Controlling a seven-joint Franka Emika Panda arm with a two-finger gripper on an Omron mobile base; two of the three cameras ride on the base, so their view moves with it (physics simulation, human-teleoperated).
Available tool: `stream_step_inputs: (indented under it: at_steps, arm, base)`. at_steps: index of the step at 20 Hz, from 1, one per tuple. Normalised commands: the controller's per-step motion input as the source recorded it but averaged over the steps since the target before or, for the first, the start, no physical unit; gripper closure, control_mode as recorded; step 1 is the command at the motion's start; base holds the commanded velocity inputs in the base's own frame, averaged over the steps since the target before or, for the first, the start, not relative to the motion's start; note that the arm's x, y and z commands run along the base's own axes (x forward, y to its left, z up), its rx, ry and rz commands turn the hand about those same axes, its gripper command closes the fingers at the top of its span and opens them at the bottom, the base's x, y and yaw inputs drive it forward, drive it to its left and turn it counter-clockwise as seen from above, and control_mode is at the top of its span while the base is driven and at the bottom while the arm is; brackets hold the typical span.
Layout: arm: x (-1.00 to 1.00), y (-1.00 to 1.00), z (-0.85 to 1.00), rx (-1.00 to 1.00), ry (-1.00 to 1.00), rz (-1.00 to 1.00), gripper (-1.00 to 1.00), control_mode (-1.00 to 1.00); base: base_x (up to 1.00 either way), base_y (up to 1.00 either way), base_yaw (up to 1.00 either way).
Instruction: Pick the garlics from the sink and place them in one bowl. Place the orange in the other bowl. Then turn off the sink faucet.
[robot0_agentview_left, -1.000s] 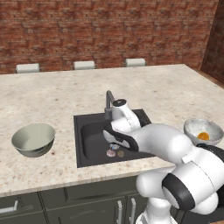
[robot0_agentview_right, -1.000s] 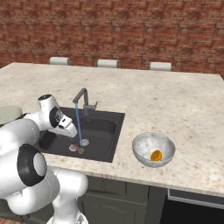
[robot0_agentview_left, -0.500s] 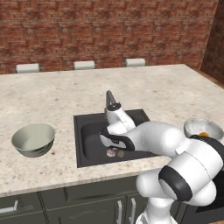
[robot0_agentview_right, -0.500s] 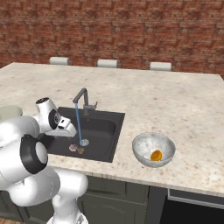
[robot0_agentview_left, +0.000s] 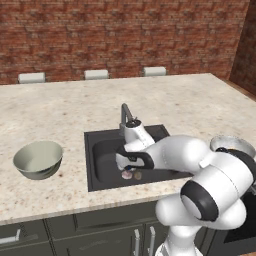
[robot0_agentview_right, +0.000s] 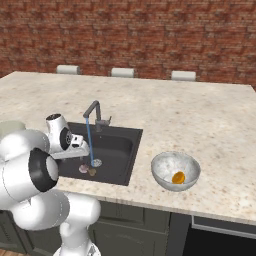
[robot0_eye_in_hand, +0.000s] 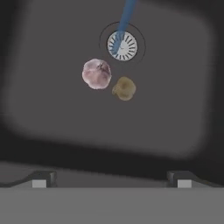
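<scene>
While positioned over the sink (robot0_agentview_left: 100, 160), gripper (robot0_eye_in_hand: 111, 178) held with fingertips (robot0_eye_in_hand: 39, 179) spread wide apart and nothing between them. Pinkish garlic (robot0_eye_in_hand: 96, 74) and brown garlic (robot0_eye_in_hand: 124, 89) lying on the basin floor, touching or nearly so, just beside the drain ring (robot0_eye_in_hand: 122, 45); same pair visible at the near edge of the basin from the right base camera, pink (robot0_agentview_right: 83, 169) and brown (robot0_agentview_right: 92, 172). Water stream (robot0_agentview_right: 89, 140) running from the sink faucet (robot0_agentview_right: 95, 114) onto the drain. Orange (robot0_agentview_right: 178, 177) already resting in the mottled bowl (robot0_agentview_right: 165, 165), on the counter to the right of the sink. Plain green-grey bowl (robot0_agentview_left: 37, 159) on the counter left of the sink, holding no garlic. Likely next step: descent onto one garlic. Risks: closing astride both lumps and squeezing one out sideways; nudging the neighbour toward the drain; slipping on a small, rounded, wet surface; striking the spout when lifting out.
</scene>
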Motion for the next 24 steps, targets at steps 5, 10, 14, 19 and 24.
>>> stream_step_inputs:
  at_steps: [5, 10, 14, 19, 24]
  arm:
    - [0.19, 0.00, -0.23, 0.00, 0.00, 0.18, -1.00, -1.00]
    - [0.18, 0.04, -0.27, 0.00, 0.00, 0.14, -1.00, -1.00]
    - [0.22, 0.16, -0.22, 0.00, 0.01, 0.14, -1.00, -1.00]
    - [0.29, 0.04, -0.26, 0.00, 0.06, 0.09, -1.00, -1.00]
    - [0.30, 0.01, -0.27, 0.00, 0.02, 0.02, -1.00, -1.00]
  base:
    - [0.00, 0.00, 0.00]
    - [0.00, 0.00, 0.00]
    - [0.00, 0.00, 0.00]
    - [0.00, 0.00, 0.00]
    - [0.00, 0.00, 0.00]
